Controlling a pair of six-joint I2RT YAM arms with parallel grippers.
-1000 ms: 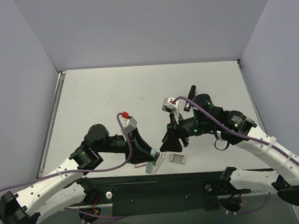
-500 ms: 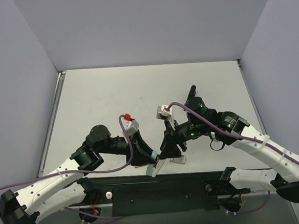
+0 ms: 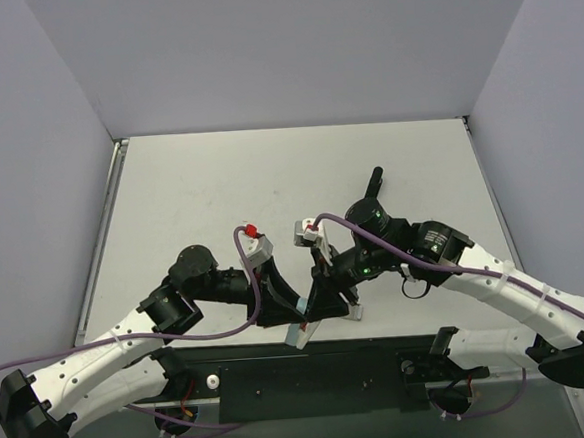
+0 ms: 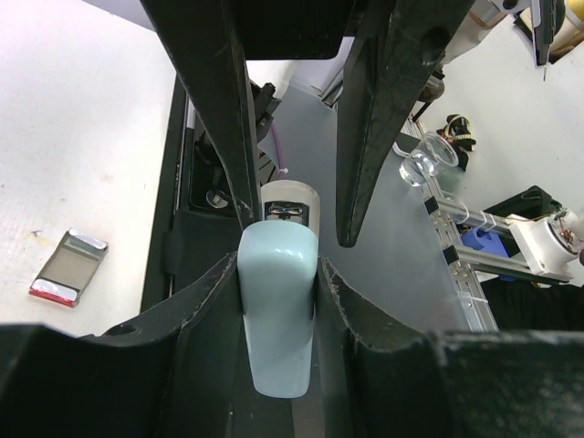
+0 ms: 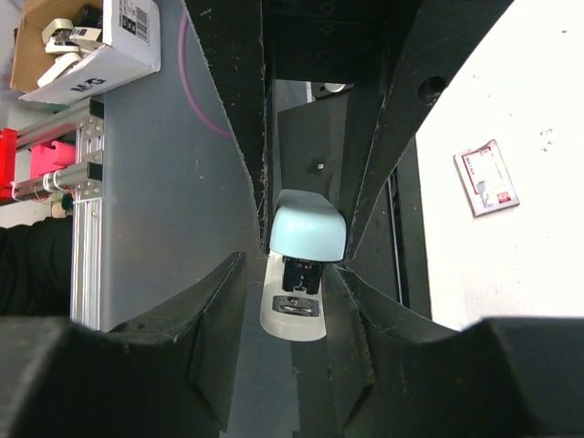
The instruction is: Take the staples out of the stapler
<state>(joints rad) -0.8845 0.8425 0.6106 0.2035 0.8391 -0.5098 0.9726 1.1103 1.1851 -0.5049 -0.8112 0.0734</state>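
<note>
pale-blue plastic stapler: aloft over near edge of grey table | left hand: clenched on it | right hand: straddles its other end, grip unclear | risk: lopsided squeeze twists stapler loose; it may drop off the edge

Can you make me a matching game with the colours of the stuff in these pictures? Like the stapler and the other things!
Things:
1. stapler top
2. staples in the small box lying flat
3. cable along the left arm
4. table

Colours:
A. purple
B. whitish
C. pale blue
D. silver

Pairs: 1-C, 2-D, 3-A, 4-B
</note>
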